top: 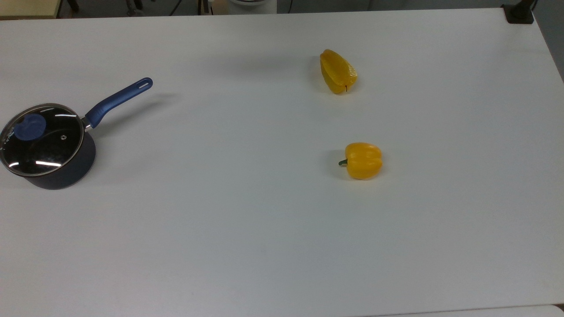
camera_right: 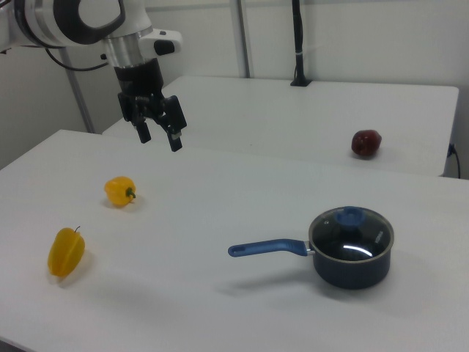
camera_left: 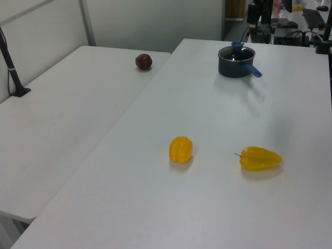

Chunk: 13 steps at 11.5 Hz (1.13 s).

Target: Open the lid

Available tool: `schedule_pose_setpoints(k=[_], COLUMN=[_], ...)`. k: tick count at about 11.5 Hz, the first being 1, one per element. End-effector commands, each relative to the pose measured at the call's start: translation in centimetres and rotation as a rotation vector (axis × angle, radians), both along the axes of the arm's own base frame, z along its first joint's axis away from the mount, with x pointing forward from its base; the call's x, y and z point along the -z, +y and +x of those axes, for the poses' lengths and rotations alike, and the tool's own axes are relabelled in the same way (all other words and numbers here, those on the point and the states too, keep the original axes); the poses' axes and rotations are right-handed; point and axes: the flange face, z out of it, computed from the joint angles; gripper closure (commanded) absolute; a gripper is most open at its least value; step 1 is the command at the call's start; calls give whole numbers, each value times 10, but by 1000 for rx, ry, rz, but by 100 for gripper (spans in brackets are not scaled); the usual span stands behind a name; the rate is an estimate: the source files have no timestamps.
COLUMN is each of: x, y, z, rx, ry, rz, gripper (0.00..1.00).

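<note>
Two spread fingers leave the gripper [camera_right: 159,138] grasping nothing, high left of the right view's middle. Well apart, the lid [camera_right: 352,232] sits closed on the saucepan [camera_right: 352,270], near right.

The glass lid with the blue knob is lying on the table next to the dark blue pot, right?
Not quite. The round glass lid with the blue knob sits on top of the dark blue saucepan, closing it, not on the white table. The top view shows it.
</note>
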Motion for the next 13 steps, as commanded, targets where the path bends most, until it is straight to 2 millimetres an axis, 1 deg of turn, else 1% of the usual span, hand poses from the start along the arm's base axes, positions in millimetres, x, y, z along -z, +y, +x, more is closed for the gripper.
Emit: schedule_pose_setpoints(k=[1, 4, 5, 6, 7, 8, 9, 10, 11, 12, 13], x=[-14, -18, -30, -31, -27, -29, -23, -9, 1, 17, 42], y=[-6, -24, -34, -45, -61, -78, -104, -129, -153, -181, -204], z=[-11, -11, -8, -3, 8, 16, 24, 33, 40, 48, 57], rx=[-4, 15, 2, 15, 39, 66, 107, 142, 171, 208, 232], ry=[-18, -37, -65, -74, -112, -179, -225, -246, -288, -328, -346], rz=[19, 32, 35, 45, 37, 27, 14, 3, -17, -30, -43], gripper=[0, 0, 0, 0, 0, 0, 0, 0, 0, 0, 0])
